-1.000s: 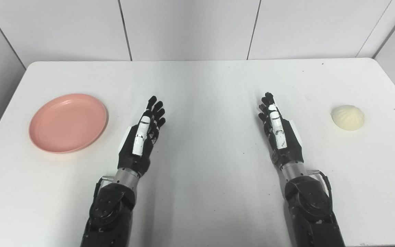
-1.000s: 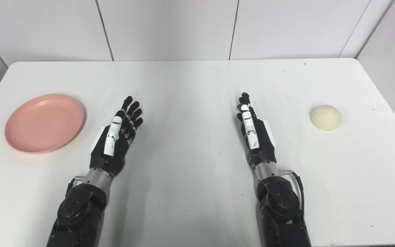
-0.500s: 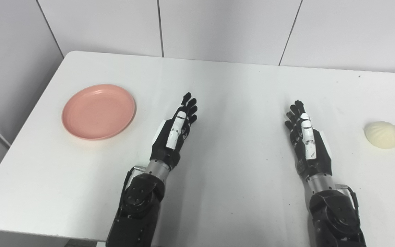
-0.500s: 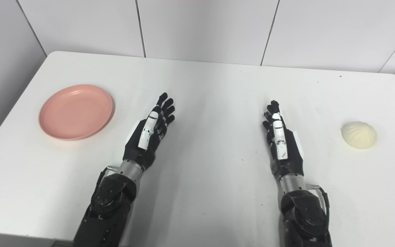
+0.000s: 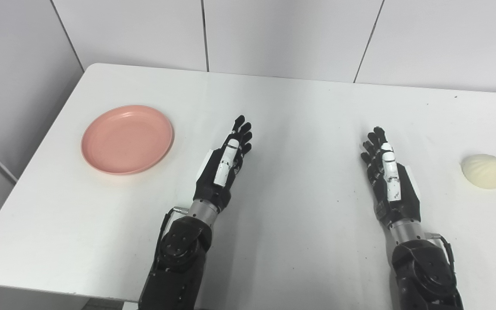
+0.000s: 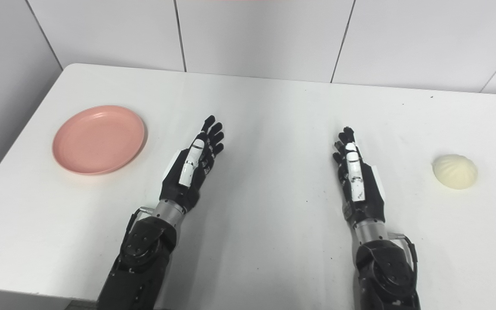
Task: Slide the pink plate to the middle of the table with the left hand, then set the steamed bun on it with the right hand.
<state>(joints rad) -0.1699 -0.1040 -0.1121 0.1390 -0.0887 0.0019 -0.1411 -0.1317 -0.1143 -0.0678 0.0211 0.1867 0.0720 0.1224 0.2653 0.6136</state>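
A round pink plate (image 5: pixel 127 138) lies flat near the table's left edge. The pale steamed bun (image 5: pixel 485 171) sits far to the right on the white table (image 5: pixel 299 107). My left hand (image 5: pixel 226 165) hovers over the table a little right of the plate, open, fingers straight and pointing away, holding nothing. My right hand (image 5: pixel 388 178) is open in the same pose, well left of the bun, also holding nothing. Neither hand touches the plate or the bun.
White tiled walls (image 5: pixel 274 34) rise behind the table and along its left side. The table's near-left corner and front edge (image 5: pixel 37 288) show at the bottom left.
The camera has turned left, so the whole scene has shifted right in the picture. Both hands keep the same open pose; plate and bun stay in place on the table.
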